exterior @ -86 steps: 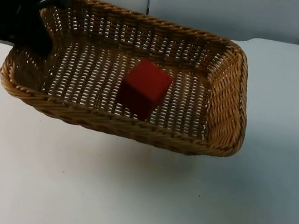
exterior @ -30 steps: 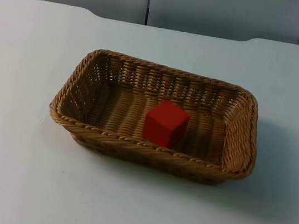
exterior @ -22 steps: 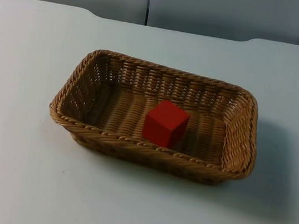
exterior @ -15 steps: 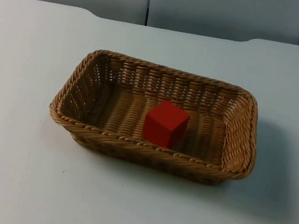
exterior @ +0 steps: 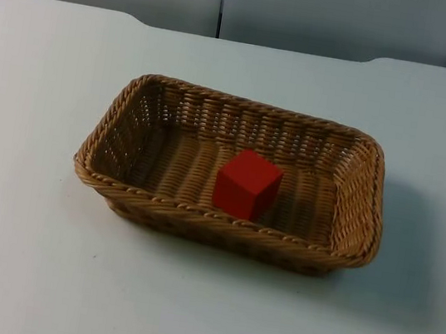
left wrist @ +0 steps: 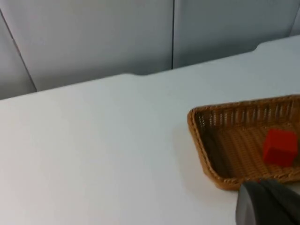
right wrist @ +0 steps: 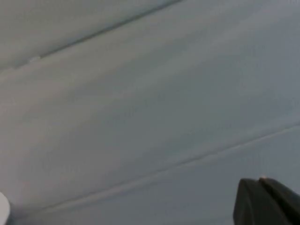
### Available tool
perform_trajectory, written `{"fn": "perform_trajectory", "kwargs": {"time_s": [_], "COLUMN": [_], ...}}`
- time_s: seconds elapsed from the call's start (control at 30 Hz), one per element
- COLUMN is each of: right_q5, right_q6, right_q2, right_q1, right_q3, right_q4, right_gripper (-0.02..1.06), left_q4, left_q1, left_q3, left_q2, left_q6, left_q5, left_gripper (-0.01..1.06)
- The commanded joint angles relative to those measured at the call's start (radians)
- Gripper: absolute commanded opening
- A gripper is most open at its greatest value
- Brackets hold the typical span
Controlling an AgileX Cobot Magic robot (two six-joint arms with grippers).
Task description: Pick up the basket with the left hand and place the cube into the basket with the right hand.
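No text, label, brand, number or sign can be read on anything in these views.

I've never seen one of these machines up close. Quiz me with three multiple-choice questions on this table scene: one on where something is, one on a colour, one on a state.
1. Where is the small cube?
A. inside the woven wicker basket
B. on the white table beside it
C. on the basket's rim

2. What colour is the cube?
A. blue
B. red
C. green

3. How is the basket placed?
A. lifted in the air
B. tipped on its side
C. standing on the table

Answers:
1 A: the cube sits on the floor of the woven wicker basket.
2 B: all its faces are red.
3 C: the basket rests flat on the white table, no hand on it.
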Motion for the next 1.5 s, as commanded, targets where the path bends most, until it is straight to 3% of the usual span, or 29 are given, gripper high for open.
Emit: {"fn": "perform_trajectory", "kwargs": {"time_s": [0.0,0.03,0.1,0.17,0.37,0.4,0.43,0.47,0.5,0.53,0.57,0.6,0.7,0.73,0.83,0.87,1.17,1.33,1.47], "right_q5": [0.003,0.003,0.011,0.016,0.149,0.281,0.325,0.417,0.430,0.430,0.423,0.406,0.393,0.393,0.389,0.385,0.393,0.356,0.356], "right_q6": [0.126,0.219,0.429,0.468,0.549,0.583,0.600,0.635,0.638,0.638,0.638,0.638,0.622,0.622,0.520,0.489,0.469,0.344,0.323], "right_q2": [-0.050,-0.087,-0.162,-0.205,-0.349,-0.359,-0.359,-0.364,-0.376,-0.376,-0.386,-0.417,-0.488,-0.488,-0.575,-0.608,-0.713,-0.713,-0.713], "right_q1": [-0.016,-0.027,-0.060,-0.076,-0.113,-0.113,-0.113,-0.113,-0.113,-0.113,-0.113,-0.113,-0.113,-0.113,-0.113,-0.113,-0.110,-0.105,-0.105], "right_q3": [0.086,0.140,0.251,0.298,0.444,0.475,0.484,0.501,0.507,0.507,0.507,0.503,0.503,0.503,0.503,0.503,0.526,0.586,0.590], "right_q4": [-0.199,-0.327,-0.466,-0.487,-0.370,-0.287,-0.248,-0.130,-0.038,-0.038,0.024,0.226,0.576,0.576,0.849,0.891,0.953,1.085,1.096], "right_gripper": [0.02,0.02,0.02,0.02,0.02,0.02,0.02,0.02,0.02,0.02,0.02,0.02,0.02,0.02,0.01,0.01,0.01,0.01,0.01], "left_q4": [0.023,0.023,0.026,0.029,0.086,0.080,0.075,0.055,0.044,0.044,0.040,0.039,0.022,0.022,-0.013,-0.026,-0.061,-0.061,-0.063], "left_q1": [-0.003,-0.003,-0.003,-0.003,-0.005,-0.005,-0.005,-0.005,-0.005,-0.005,-0.005,-0.005,-0.005,-0.005,-0.005,-0.005,-0.005,-0.005,-0.005], "left_q3": [0.004,0.004,0.004,0.004,0.004,0.004,0.004,0.006,0.008,0.008,0.012,0.022,0.057,0.057,0.106,0.125,0.210,0.210,0.210], "left_q2": [-0.003,-0.003,-0.003,-0.003,-0.003,-0.003,-0.003,-0.003,-0.003,-0.003,-0.003,-0.003,-0.003,-0.003,-0.003,-0.003,-0.096,-0.205,-0.324], "left_q6": [-0.007,-0.007,-0.007,-0.007,-0.005,-0.005,-0.005,-0.005,-0.005,-0.005,-0.005,-0.005,-0.009,-0.009,-0.009,-0.006,0.029,0.036,0.036], "left_q5": [0.018,0.011,-0.005,-0.007,-0.011,-0.011,-0.011,-0.015,-0.018,-0.018,-0.022,-0.023,-0.017,-0.017,-0.017,-0.015,-0.005,0.000,0.011], "left_gripper": [0.00,0.00,0.00,0.00,0.00,0.00,0.00,0.00,0.00,0.00,0.00,0.00,0.00,0.00,0.00,0.00,0.00,0.00,0.00]}}
